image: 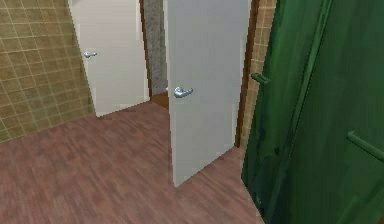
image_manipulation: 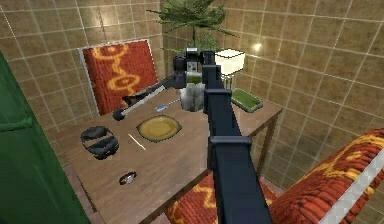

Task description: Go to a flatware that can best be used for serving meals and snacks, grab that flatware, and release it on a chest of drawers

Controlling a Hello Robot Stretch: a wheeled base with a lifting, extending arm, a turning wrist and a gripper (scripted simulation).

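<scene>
Claw [image_manipulation: 190, 72] sits at the far end of the arm [image_manipulation: 232, 150], above the back part of the desk [image_manipulation: 110, 195], w/ the white marker squares [image_manipulation: 232, 61] just to its right. Clutter stands right at and behind it, so I can't tell whether it's grasping anything.

Directly below the claw in the arm side view is a pale grey item [image_manipulation: 190, 97], too small for me to ID. Left of that, the claw's long dark fingers reach diagonally over the desk.

The plate [image_manipulation: 158, 128], round and olive-yellow, lies flat on the desk, lower in the pic than the claw and just left of the arm. A thin pale stick [image_manipulation: 136, 142] lies just left of the plate. Further left is a dark round lump [image_manipulation: 98, 141], and a small ring-shaped thing [image_manipulation: 128, 178] sits nr the desk's front edge. Right of the arm there's a flat green item [image_manipulation: 246, 98] on the desk.

Beyond the desk:
- a potted plant [image_manipulation: 195, 18] against the tiled wall [image_manipulation: 320, 60]
- a red-orange patterned chair [image_manipulation: 125, 70]
- a second patterned chair [image_manipulation: 335, 180] at lower right
- a big green mass [image_manipulation: 20, 160] at the view's left

Fwd view: a white door [image: 205, 90] stands ajar w/ a lever handle [image: 183, 92], and a second white door [image: 112, 50] stands beyond it on the left. There's wood floor [image: 90, 170] in front and the green mass [image: 320, 120] on the right.
</scene>
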